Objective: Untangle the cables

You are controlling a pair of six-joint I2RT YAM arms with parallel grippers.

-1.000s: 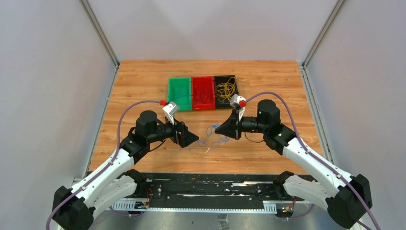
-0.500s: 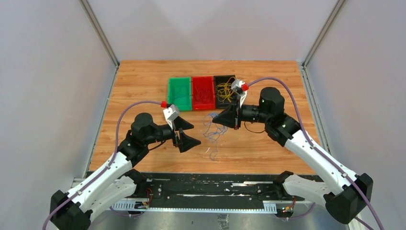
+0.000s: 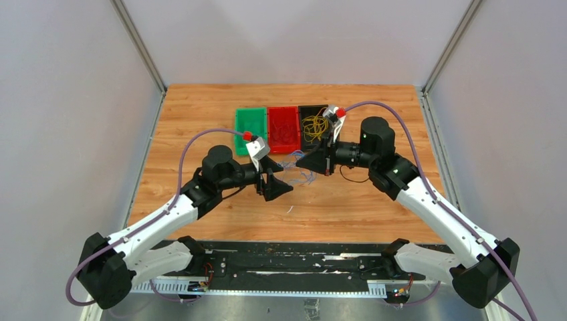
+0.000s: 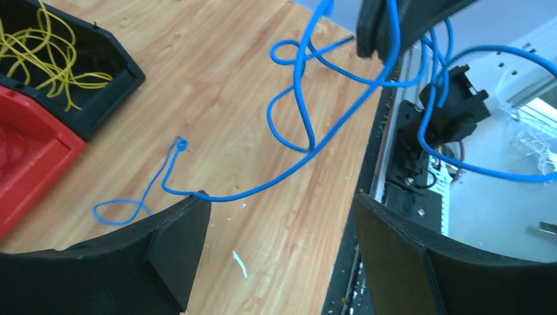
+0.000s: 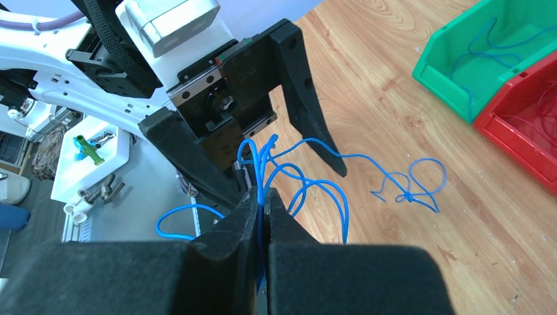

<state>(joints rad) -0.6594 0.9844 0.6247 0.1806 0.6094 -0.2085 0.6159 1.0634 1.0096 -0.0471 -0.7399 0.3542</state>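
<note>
Well, your right pincer (image 5: 265, 197) clamped the blue cables (image 5: 264, 172), your left pincer (image 4: 279, 207) gaped wide; tugging could have tightened that knot (image 5: 407, 195).

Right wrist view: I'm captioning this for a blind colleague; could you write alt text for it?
The right tool, shut, pinches a tangle of blue cables whose loose loops trail onto the wooden table. Facing it, the left tool stands open close to the strands; a green bin and a red bin sit at the far right.
</note>
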